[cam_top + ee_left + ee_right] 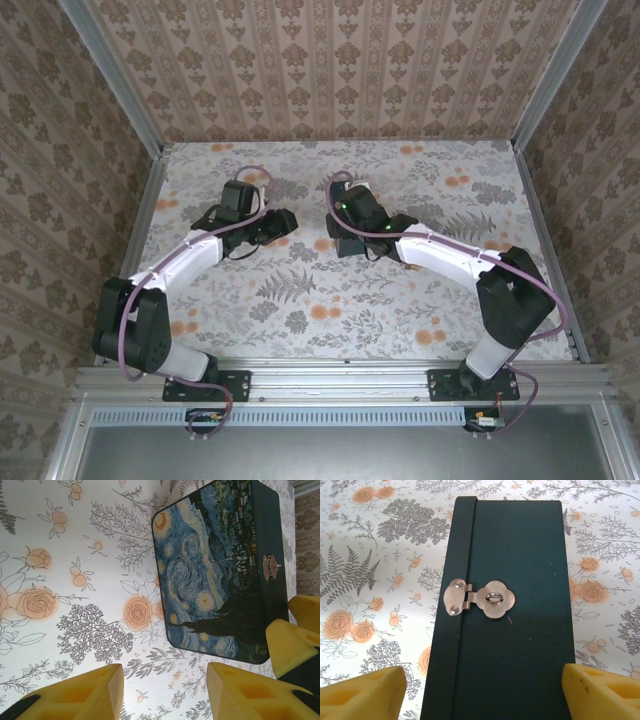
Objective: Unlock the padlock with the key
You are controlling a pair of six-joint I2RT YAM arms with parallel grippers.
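Loads of bare table (75, 540) across the left and middle of the left wrist view, easy passing there. The tin (215, 580) blocks the upper right, with fingers (295, 645) of the right gripper (482, 690) crowding its right edge. In the right wrist view the tin stands dead centre, open table down both sides. Walls (330, 70) box the table in.

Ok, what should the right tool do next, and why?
Probably ease the right tool toward the silver clasp and flip it off its loop: the tool is open and faces the front of the blue tin, and the loop looks bare.
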